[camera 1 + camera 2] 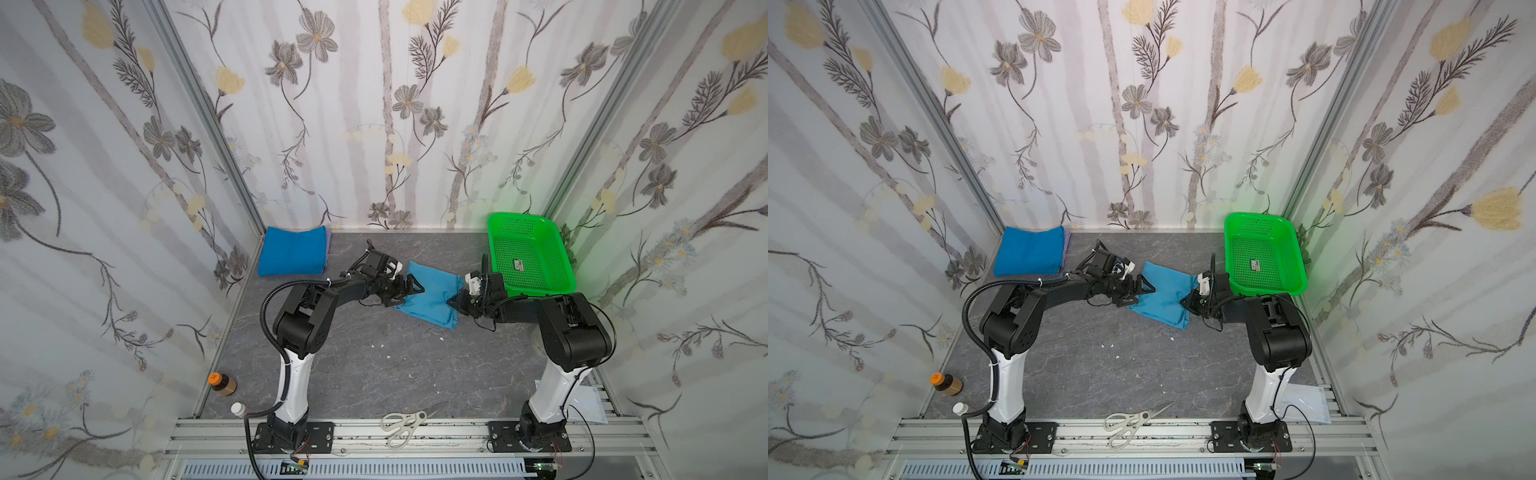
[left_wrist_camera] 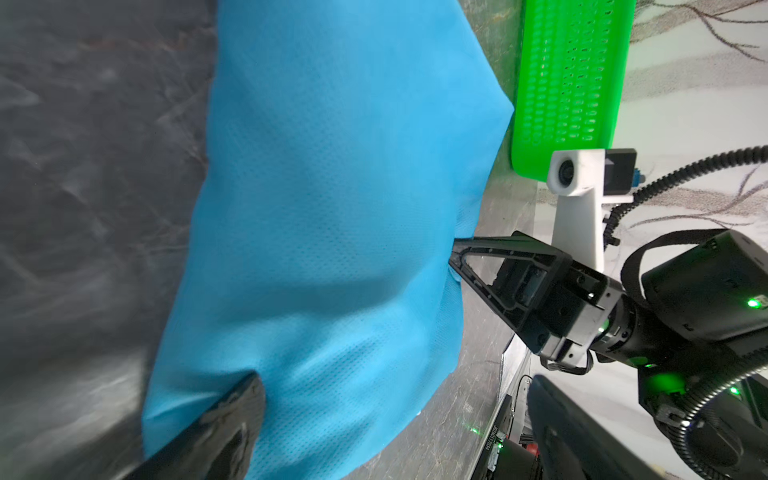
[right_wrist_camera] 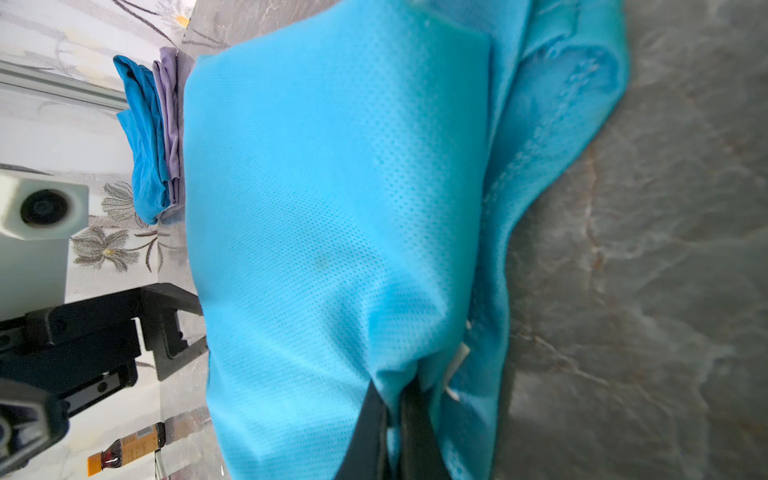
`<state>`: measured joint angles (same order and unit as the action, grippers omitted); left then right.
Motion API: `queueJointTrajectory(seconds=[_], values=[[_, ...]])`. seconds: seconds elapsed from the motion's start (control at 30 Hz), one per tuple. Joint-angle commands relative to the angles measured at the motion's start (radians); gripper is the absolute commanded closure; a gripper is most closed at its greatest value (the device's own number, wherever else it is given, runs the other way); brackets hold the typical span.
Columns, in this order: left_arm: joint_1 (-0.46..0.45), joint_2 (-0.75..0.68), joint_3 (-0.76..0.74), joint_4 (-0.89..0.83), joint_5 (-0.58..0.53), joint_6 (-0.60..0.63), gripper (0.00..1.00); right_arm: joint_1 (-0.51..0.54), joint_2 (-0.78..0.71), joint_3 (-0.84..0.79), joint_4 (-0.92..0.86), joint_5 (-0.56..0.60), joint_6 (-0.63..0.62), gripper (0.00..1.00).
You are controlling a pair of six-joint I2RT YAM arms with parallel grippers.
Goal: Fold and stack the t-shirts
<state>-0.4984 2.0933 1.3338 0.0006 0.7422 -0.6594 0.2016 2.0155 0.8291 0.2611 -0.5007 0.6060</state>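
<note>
A light sky-blue t-shirt (image 1: 430,297) (image 1: 1163,299) lies folded at mid-table. My right gripper (image 3: 392,411) (image 1: 455,301) is shut on a bunched fold at the shirt's right edge, beside a small white label (image 3: 457,365). My left gripper (image 2: 397,382) (image 1: 411,292) stands wide open at the shirt's left edge, with cloth lying between its fingers (image 2: 232,419). At the back left corner a folded royal blue t-shirt (image 1: 291,251) (image 3: 141,137) rests on a lilac one (image 3: 170,116).
A bright green perforated basket (image 1: 530,257) (image 2: 569,83) stands at the back right, just behind my right arm. White scissors (image 1: 403,426) lie on the front rail. A brown bottle (image 1: 222,383) and a white-capped bottle (image 1: 237,409) sit front left. Small white scraps (image 1: 380,345) dot the table.
</note>
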Motion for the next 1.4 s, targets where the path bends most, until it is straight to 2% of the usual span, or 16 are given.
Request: queueJointTrajectory(seconds=[0.0,0.13,0.23,0.27,0.33,0.4,0.53,0.7,0.77,0.87,1.07,1.23,1.37], values=[[-0.002,0.011,-0.034,0.037,-0.035,-0.021,0.00,-0.004,-0.010,-0.005,-0.115,0.080,-0.015,1.00],[-0.002,0.017,-0.052,0.065,-0.021,-0.033,0.00,-0.008,-0.065,-0.021,-0.061,0.022,-0.019,0.99],[-0.002,0.003,-0.043,0.058,-0.019,-0.036,0.00,-0.011,-0.103,-0.009,-0.085,0.017,-0.034,0.91],[-0.002,-0.010,-0.042,0.061,-0.014,-0.040,0.00,-0.014,-0.113,-0.004,-0.102,0.021,-0.040,0.84],[-0.002,-0.050,-0.032,0.053,-0.003,-0.041,0.00,-0.016,-0.156,-0.011,-0.122,0.049,-0.044,0.60],[-0.002,-0.086,-0.013,0.023,-0.002,-0.029,0.00,-0.016,-0.204,-0.019,-0.131,0.070,-0.054,0.43],[-0.001,-0.132,0.007,0.009,0.027,-0.030,0.00,-0.016,-0.261,0.027,-0.193,0.094,-0.090,0.23],[0.013,-0.129,0.037,0.049,0.047,-0.059,0.00,-0.009,-0.271,0.062,-0.222,0.070,-0.106,0.18],[0.022,-0.098,0.077,0.063,0.056,-0.071,0.00,0.005,-0.283,0.037,-0.183,0.046,-0.103,0.17],[0.033,-0.038,0.159,0.094,0.072,-0.089,0.00,0.041,-0.267,0.008,-0.104,-0.049,-0.101,0.16],[0.036,0.102,0.274,0.120,0.094,-0.124,0.00,0.081,-0.159,-0.005,0.036,-0.140,-0.048,0.15],[0.036,0.169,0.267,0.151,0.095,-0.145,0.00,0.070,-0.057,-0.005,0.043,-0.133,-0.024,0.15],[0.044,0.196,0.250,0.144,0.074,-0.133,0.00,0.065,-0.033,-0.004,0.019,-0.127,-0.022,0.15]])
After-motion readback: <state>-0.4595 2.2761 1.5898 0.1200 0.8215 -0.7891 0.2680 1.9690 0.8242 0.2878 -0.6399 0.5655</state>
